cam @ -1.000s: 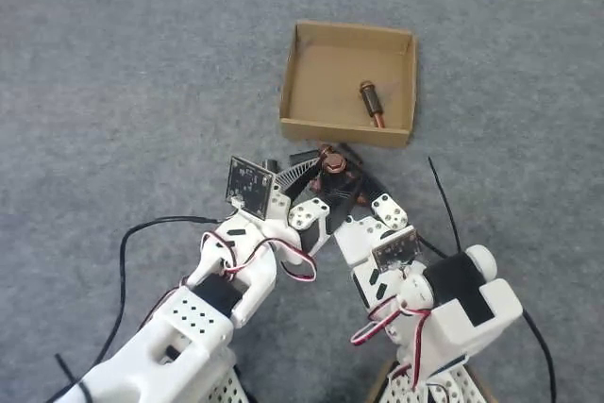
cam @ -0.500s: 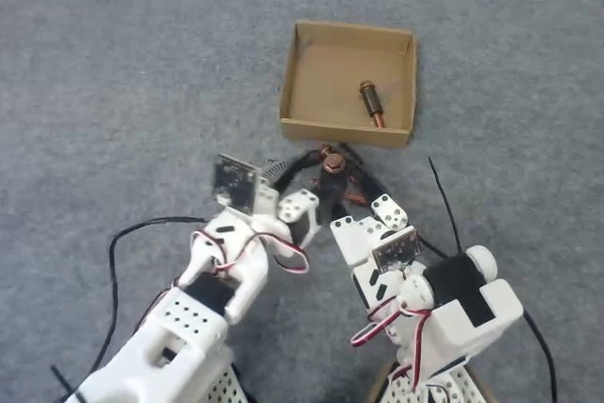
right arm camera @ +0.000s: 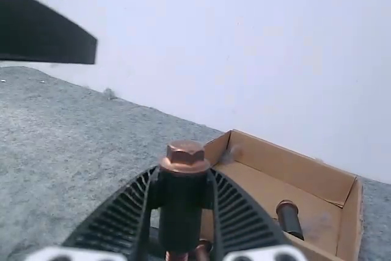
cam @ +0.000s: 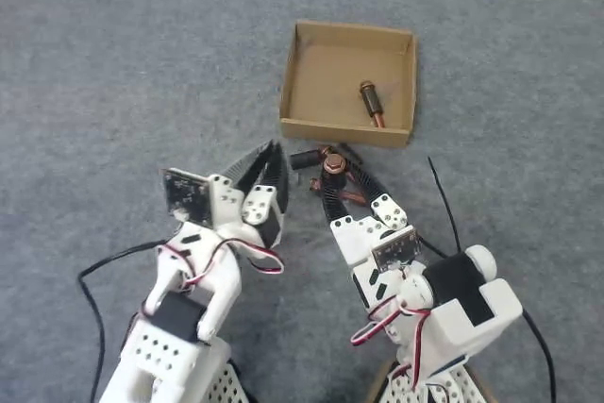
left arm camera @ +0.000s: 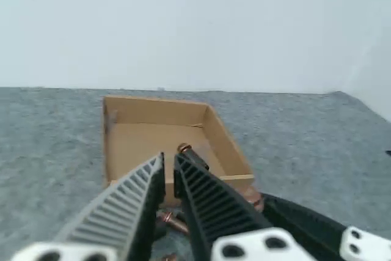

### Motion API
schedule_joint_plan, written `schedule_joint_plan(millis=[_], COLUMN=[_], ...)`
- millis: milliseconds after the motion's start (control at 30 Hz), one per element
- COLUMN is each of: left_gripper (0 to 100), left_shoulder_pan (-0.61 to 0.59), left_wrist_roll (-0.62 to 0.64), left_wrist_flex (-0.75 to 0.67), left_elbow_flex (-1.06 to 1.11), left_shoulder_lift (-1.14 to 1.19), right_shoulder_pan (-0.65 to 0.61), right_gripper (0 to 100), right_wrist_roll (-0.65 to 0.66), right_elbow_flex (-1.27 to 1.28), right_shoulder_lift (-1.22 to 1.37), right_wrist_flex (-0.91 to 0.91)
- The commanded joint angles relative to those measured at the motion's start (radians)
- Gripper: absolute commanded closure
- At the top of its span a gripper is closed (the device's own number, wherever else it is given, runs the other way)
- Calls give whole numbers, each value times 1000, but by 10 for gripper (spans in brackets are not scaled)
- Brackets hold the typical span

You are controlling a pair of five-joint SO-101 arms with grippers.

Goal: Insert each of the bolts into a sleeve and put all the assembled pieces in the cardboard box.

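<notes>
My right gripper [cam: 335, 170] stands just in front of the cardboard box [cam: 302, 77], shut on a black sleeve with a copper bolt [cam: 332, 163] standing upright in it. In the right wrist view the bolt head [right arm camera: 184, 156] tops the sleeve [right arm camera: 182, 203] between the fingers. One assembled piece [cam: 371, 103] lies in the box. My left gripper [cam: 273, 147] sits a little to the left of the held piece with its jaws almost touching and nothing between them, as the left wrist view [left arm camera: 169, 159] shows. A loose black sleeve [cam: 303, 159] lies between the two grippers.
A loose copper bolt [cam: 351, 197] lies on the grey mat under the right gripper, and copper parts [left arm camera: 173, 220] show below the left fingers. Black cables [cam: 444, 205] trail beside both arms. Open mat [cam: 113, 92] lies to the left and right of the box.
My left gripper has drawn back to the left, away from the bolt and sleeve, and its jaws have come together. The right gripper has kept still with the piece.
</notes>
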Motion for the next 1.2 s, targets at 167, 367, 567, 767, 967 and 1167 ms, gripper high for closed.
schedule_joint_plan(millis=[167, 367, 567, 767, 967, 1167], left_gripper=[978, 978, 977, 974, 974, 974], left_shoulder_pan=[-255, -473, -595, -591, -589, -589], left_wrist_roll=[-8, -11, -12, -14, -114, -212], left_wrist_flex=[313, 331, 460, 626, 683, 727], left_elbow_flex=[-38, 107, 133, 133, 133, 133], left_shoulder_lift=[-259, -381, -354, -353, -348, -348], right_shoulder_pan=[18, 18, 71, 119, 191, 245], right_gripper=[991, 991, 991, 991, 991, 991], right_wrist_roll=[3, 3, 0, 2, 8, 9], right_elbow_flex=[-3, -6, -12, -80, -209, -433], right_shoulder_lift=[-4, -4, -13, -4, -4, -2], right_wrist_flex=[-2, 1, -5, -4, 4, 136])
